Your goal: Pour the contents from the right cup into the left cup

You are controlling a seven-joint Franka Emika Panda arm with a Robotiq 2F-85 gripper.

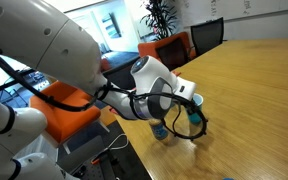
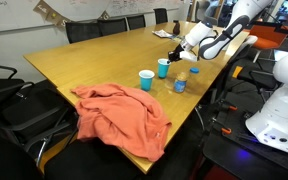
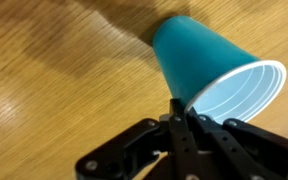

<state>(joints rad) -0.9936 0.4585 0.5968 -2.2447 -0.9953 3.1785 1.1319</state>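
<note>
The right cup (image 3: 199, 55), teal-blue, fills the top of the wrist view, tilted with its mouth towards the camera. It also shows by the arm's end in an exterior view (image 2: 163, 68). My gripper (image 3: 179, 122) has its fingers pressed together at the cup's rim and appears shut on the rim wall. It also shows in both exterior views (image 2: 177, 58) (image 1: 187, 112). The left cup (image 2: 146, 79), similar in size and colour, stands upright on the table just beside the right cup. The contents cannot be made out.
A short jar with a blue label stands near the table edge close to the cups. An orange cloth (image 2: 119, 115) lies crumpled on the wooden table (image 2: 84, 60). Black chairs (image 2: 89, 30) line the far side, and orange chairs (image 1: 169, 48) stand behind.
</note>
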